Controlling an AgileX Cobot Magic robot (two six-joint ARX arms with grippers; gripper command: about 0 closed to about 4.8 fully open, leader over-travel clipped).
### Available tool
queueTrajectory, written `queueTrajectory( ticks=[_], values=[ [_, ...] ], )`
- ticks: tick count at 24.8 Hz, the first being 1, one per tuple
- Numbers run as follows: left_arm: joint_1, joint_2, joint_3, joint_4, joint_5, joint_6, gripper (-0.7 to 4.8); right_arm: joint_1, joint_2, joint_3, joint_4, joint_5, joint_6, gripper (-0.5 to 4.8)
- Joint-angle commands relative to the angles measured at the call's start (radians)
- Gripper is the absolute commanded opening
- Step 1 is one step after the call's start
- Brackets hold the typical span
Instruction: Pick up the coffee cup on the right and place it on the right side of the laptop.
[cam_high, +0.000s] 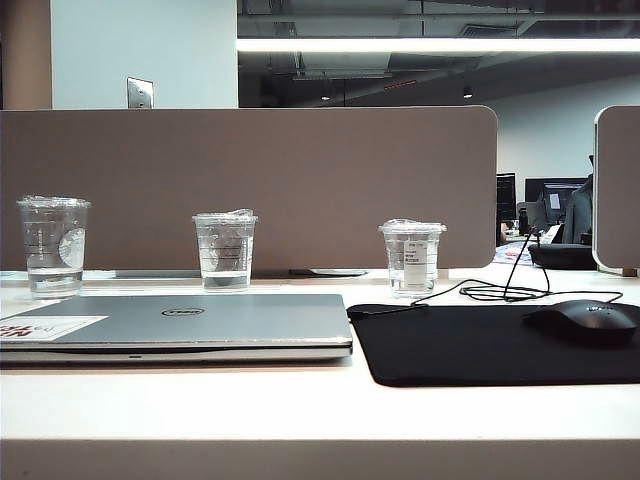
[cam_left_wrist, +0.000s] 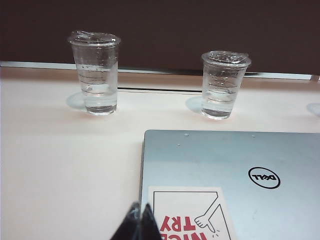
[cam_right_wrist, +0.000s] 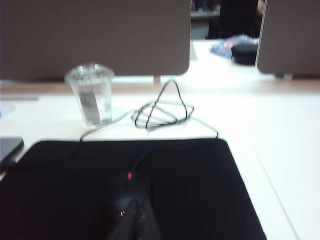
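Three cups behind the laptop (cam_high: 180, 325); mine, the coffee cup (cam_high: 412, 258), is the one past its right edge, just behind the mouse pad (cam_high: 480, 345). My left gripper (cam_left_wrist: 139, 220) hovers short of the laptop's stickered corner, my right gripper (cam_right_wrist: 141, 216) short of the pad beside it, both pinched together, empty. I'd worry the coiled cable (cam_right_wrist: 161, 113) snags my reach. Lid reads "DELL"; sticker "NICE TRY".

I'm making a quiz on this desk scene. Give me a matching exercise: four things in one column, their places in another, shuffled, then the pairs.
1. coffee cup
2. laptop
3. mouse
4. coiled cable

A. on the black pad
B. left of the pad, lid closed
C. behind the pad's left end
D. behind the pad, right of the labelled cup

Pairs: 1-C, 2-B, 3-A, 4-D
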Motion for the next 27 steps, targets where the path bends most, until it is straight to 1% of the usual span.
queueTrajectory(
  ticks=[1, 8, 12, 14, 20, 26, 27],
  values=[
    [0.002, 0.0, 0.004, 0.01, 0.0, 0.003, -0.06, 0.0, -0.002, -0.004, 0.022, 0.005, 0.001, -0.05],
    [0.002, 0.0, 0.004, 0.016, 0.0, 0.002, -0.06, 0.0, -0.002, -0.003, 0.023, 0.004, 0.002, -0.05],
    [0.002, 0.0, 0.008, 0.05, 0.0, 0.0, -0.05, 0.0, -0.002, 0.008, 0.023, 0.004, 0.002, -0.05],
    [0.002, 0.0, 0.025, 0.073, 0.0, -0.001, -0.05, 0.0, -0.002, 0.034, 0.023, 0.004, 0.002, -0.05],
    [0.002, 0.002, 0.105, 0.066, 0.0, -0.001, -0.05, 0.0, 0.02, 0.116, 0.016, 0.005, 0.002, -0.05],
    [0.001, 0.048, 0.176, 0.059, 0.005, -0.007, -0.05, 0.001, 0.122, 0.2, 0.031, -0.001, 0.001, -0.05],
    [0.001, 0.086, 0.202, 0.064, 0.019, -0.021, -0.05, 0.001, 0.176, 0.227, 0.063, -0.027, 0.001, -0.05]
  ],
)
